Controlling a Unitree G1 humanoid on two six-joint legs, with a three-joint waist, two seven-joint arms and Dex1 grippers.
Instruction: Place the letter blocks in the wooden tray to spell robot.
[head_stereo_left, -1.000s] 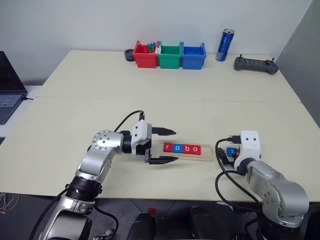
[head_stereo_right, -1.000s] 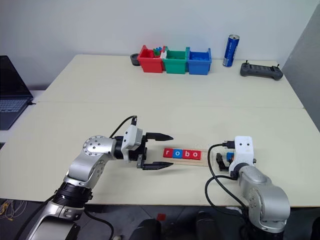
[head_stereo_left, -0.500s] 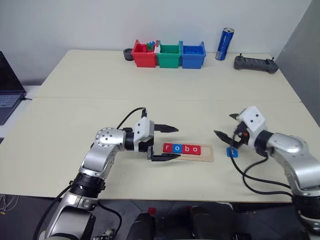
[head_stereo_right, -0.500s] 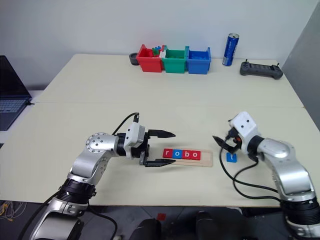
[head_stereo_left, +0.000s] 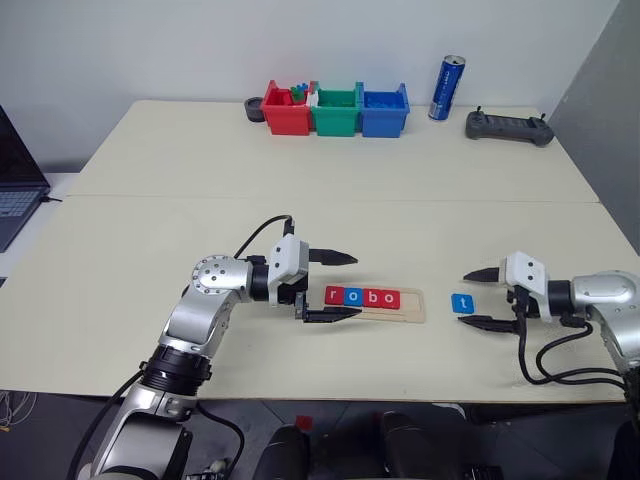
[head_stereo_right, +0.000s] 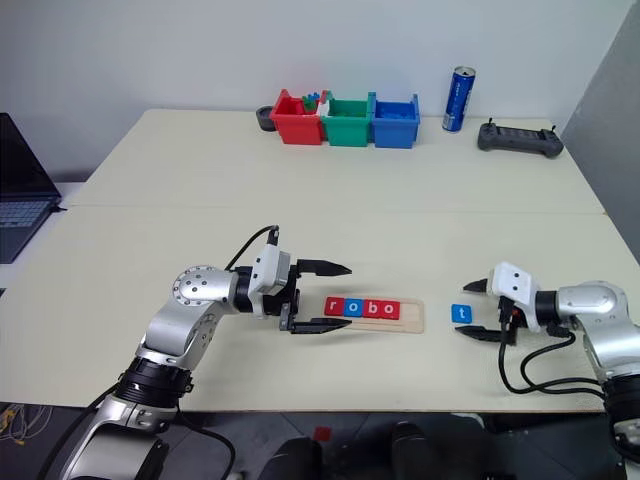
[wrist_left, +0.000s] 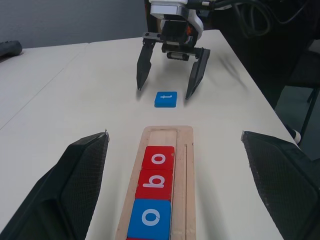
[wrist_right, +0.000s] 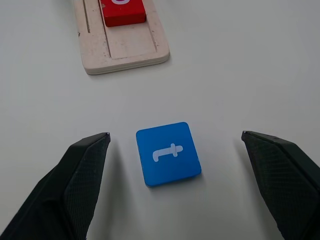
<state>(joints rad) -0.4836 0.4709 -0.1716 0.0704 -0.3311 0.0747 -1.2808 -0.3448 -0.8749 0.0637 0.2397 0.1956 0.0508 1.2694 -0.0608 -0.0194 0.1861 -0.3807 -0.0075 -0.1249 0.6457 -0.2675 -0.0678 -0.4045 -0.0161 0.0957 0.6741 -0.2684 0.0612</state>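
Four letter blocks sit in the wooden tray (head_stereo_left: 377, 302) at lower centre of the left eye view, reading r (head_stereo_left: 334, 296), o (head_stereo_left: 352, 297), b (head_stereo_left: 371, 298), o (head_stereo_left: 391, 299): red, blue, red, red. Tray's right end slot is bare. Fifth block, blue t (head_stereo_left: 461, 303), lies flat on the bench (head_stereo_left: 300, 210) just right of the tray, apart from it, not touching.

Right gripper (head_stereo_left: 480, 297) at lower right of the frame, fingers spread wide, tips pointing toward the frame's left at the t block, one finger above and one below it in the picture, block just ahead of the tips, no contact. In the right wrist view the t block (wrist_right: 168, 153) lies between the two spread fingers (wrist_right: 85, 172), tray end (wrist_right: 122, 47) beyond it.

Left gripper (head_stereo_left: 340, 285) lower centre-left, fingers spread, holding nothing, tips pointing right at the tray's left end, upper finger above the tray line, lower finger just beside the tray's near corner. Not touching. Left wrist view looks along the tray (wrist_left: 165, 175) with blocks o, b, o, then the t block (wrist_left: 166, 99) and the right gripper (wrist_left: 166, 87) facing it.

Far edge of bench, top centre: red bin (head_stereo_left: 289, 110) with small toy pieces, green bin (head_stereo_left: 339, 112), blue bin (head_stereo_left: 385, 111) in a row, dark round thing (head_stereo_left: 257, 108) left of them, blue can (head_stereo_left: 446, 88) upright to the right, black controller (head_stereo_left: 509, 126) upper right. Laptop (head_stereo_left: 17, 170) at left edge.
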